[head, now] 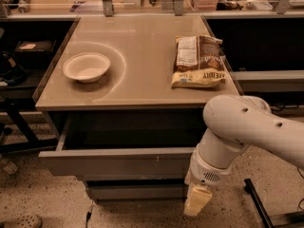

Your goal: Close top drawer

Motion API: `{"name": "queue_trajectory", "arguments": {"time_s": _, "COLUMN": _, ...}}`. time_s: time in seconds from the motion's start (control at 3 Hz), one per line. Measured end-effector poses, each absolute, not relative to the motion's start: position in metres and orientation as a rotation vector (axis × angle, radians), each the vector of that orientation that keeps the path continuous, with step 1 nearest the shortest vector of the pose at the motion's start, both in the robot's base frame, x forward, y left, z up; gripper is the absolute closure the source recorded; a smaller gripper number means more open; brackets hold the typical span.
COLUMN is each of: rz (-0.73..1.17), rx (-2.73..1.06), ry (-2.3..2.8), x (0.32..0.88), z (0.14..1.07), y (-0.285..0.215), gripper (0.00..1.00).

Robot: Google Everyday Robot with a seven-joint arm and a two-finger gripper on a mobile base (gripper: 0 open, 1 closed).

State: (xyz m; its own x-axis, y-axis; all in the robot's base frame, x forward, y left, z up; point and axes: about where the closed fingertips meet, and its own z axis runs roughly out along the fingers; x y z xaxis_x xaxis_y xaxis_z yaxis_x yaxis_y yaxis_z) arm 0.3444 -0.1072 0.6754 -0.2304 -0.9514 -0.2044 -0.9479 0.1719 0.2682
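Note:
The top drawer [118,163] is a wide grey metal drawer under the tan tabletop [142,87]. It stands pulled out, with its dark inside showing. My white arm [247,127] comes in from the right and covers the right end of the drawer front. My gripper [197,199], pale yellow, points down in front of that right end, below the drawer front's lower edge. I cannot tell whether it touches the drawer.
A white bowl [86,66] and a snack bag [198,61] lie on the tabletop. A narrower grey drawer front [135,191] sits below the top drawer. A black stand leg [259,205] is on the floor at right and a shoe [21,221] at bottom left.

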Motion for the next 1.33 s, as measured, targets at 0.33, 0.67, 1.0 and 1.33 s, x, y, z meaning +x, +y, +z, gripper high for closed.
{"name": "queue_trajectory", "arguments": {"time_s": 0.33, "rz": -0.533, "rx": 1.967, "ry": -2.399, "x": 0.371, "z": 0.670, "y": -0.102, "gripper": 0.66}}
{"name": "queue_trajectory", "arguments": {"time_s": 0.67, "rz": -0.533, "rx": 1.980, "ry": -2.414, "x": 0.395, "z": 0.660, "y": -0.101, "gripper": 0.87}}
{"name": "queue_trajectory", "arguments": {"time_s": 1.0, "rz": -0.517, "rx": 1.997, "ry": -2.414, "x": 0.415, "z": 0.656, "y": -0.099, "gripper": 1.00}}
{"name": "queue_trajectory", "arguments": {"time_s": 1.33, "rz": -0.516, "rx": 1.998, "ry": -2.414, "x": 0.417, "z": 0.656, "y": -0.098, "gripper": 0.82}}
